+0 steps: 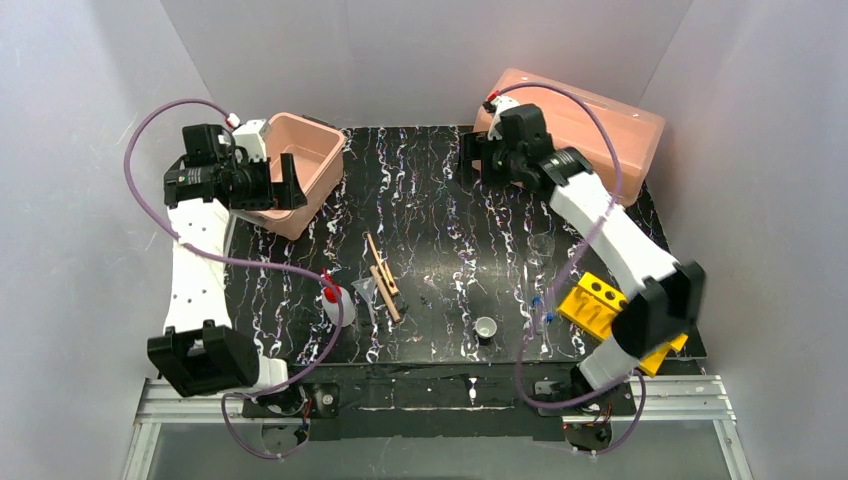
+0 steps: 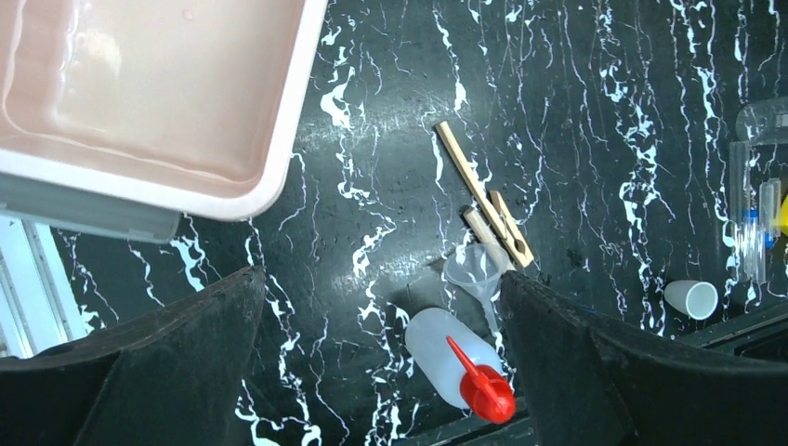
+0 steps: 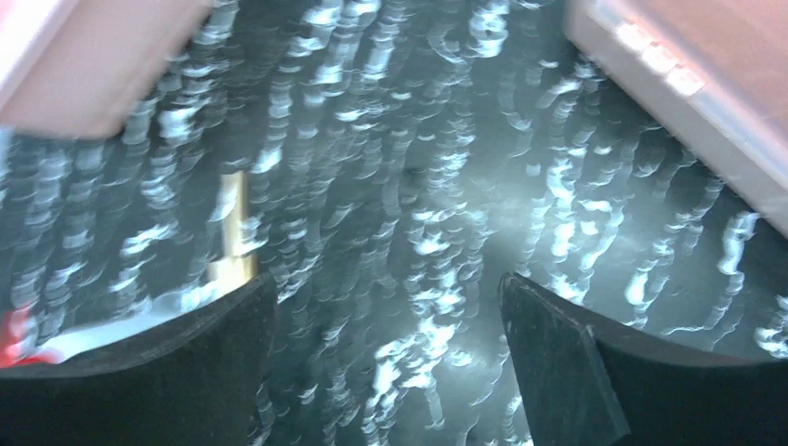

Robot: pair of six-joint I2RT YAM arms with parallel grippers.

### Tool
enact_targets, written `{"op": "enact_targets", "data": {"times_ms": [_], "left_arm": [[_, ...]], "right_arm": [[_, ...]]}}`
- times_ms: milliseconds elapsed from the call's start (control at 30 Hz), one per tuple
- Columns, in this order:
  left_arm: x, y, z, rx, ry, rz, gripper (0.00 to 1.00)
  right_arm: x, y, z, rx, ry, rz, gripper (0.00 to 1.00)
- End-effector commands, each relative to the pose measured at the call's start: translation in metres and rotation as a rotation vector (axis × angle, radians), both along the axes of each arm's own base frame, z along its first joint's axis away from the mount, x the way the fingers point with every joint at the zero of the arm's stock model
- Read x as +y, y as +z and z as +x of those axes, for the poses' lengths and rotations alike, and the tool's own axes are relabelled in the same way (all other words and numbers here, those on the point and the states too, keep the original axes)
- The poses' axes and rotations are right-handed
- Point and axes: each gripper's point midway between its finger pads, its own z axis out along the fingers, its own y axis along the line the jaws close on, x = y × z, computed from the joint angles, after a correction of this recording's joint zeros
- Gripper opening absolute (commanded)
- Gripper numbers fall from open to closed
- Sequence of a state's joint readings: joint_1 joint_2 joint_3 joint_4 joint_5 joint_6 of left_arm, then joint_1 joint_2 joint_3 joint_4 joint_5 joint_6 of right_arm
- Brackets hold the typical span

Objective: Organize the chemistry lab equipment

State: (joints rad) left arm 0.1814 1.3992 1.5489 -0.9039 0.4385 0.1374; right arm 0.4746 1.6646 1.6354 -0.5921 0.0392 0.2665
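Observation:
A white squeeze bottle with a red nozzle (image 1: 335, 303) (image 2: 455, 358) stands near the table's front left. Beside it are a clear funnel (image 2: 474, 269) and wooden clamps (image 1: 383, 278) (image 2: 488, 200). A tiny white cup (image 1: 486, 329) (image 2: 692, 299) stands at front centre. A clear beaker (image 1: 541, 250), blue-capped tubes (image 1: 540, 315) (image 2: 757, 223) and a yellow holed rack (image 1: 598, 303) sit on the right. My left gripper (image 1: 290, 187) (image 2: 381, 279) hangs open at the pink tub's near edge, high above the bottle. My right gripper (image 1: 468, 160) (image 3: 386, 288) is open and empty over the back of the table; its view is blurred.
An open pink tub (image 1: 322, 150) (image 2: 139, 93) stands at the back left. A pink lidded box (image 1: 600, 120) (image 3: 688, 74) sits at the back right, next to the right wrist. The table top is black marble-patterned (image 1: 430, 200). Grey walls enclose three sides.

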Motion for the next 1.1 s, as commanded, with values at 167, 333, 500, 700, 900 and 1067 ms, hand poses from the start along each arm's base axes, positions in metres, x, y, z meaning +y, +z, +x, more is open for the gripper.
{"op": "enact_targets", "data": {"times_ms": [167, 333, 500, 700, 900, 1067], "left_arm": [[-0.017, 0.025, -0.043, -0.084, -0.052, -0.03, 0.98], [-0.03, 0.02, -0.053, -0.057, -0.123, -0.081, 0.98], [-0.038, 0.015, -0.054, -0.046, -0.155, -0.123, 0.98], [-0.039, 0.016, -0.049, -0.032, -0.174, -0.134, 0.98], [-0.038, 0.015, -0.046, -0.026, -0.189, -0.127, 0.98], [-0.036, 0.009, -0.047, -0.015, -0.192, -0.113, 0.98]], "right_arm": [[-0.052, 0.085, -0.083, -0.086, -0.102, 0.442, 0.98], [-0.127, 0.031, -0.129, 0.11, -0.472, 0.186, 0.98], [-0.185, -0.003, -0.177, 0.188, -0.789, 0.115, 0.98], [-0.198, -0.054, -0.203, 0.427, -0.923, 0.154, 0.98], [-0.208, -0.08, -0.206, 0.48, -0.999, 0.098, 0.98], [-0.221, -0.088, -0.197, 0.463, -1.047, 0.057, 0.98]]}}
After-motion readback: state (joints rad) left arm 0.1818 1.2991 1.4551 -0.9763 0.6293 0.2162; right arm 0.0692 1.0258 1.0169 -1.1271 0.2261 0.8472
